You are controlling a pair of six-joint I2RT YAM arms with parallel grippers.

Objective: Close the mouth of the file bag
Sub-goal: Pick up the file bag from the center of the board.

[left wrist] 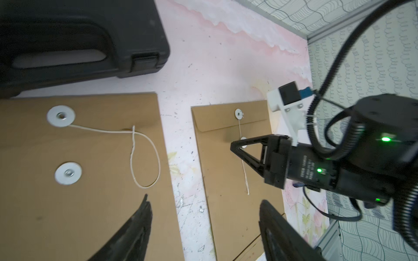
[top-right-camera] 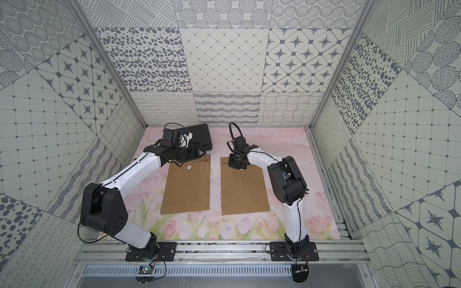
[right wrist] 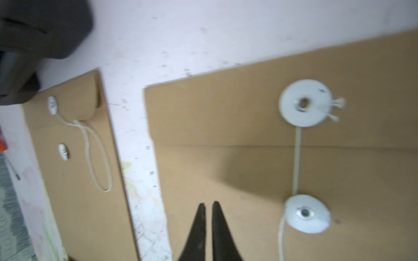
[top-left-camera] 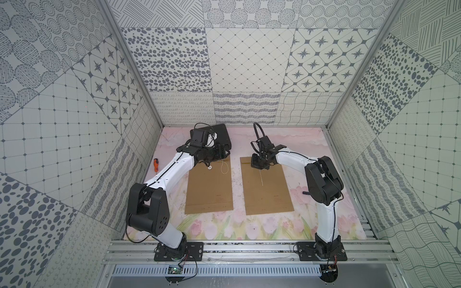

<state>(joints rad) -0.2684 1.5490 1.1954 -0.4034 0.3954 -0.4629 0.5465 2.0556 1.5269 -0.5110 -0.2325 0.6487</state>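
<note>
Your right gripper (right wrist: 208,204), barely parted and empty, hovers just beside the string (right wrist: 296,158) running lengthwise down the right-hand file bag (right wrist: 226,117).

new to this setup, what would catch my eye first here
Two brown file bags lie side by side on the floral mat. The left file bag has its string in a loose loop; the right file bag has its string straight between two white discs, under the right gripper.
</note>
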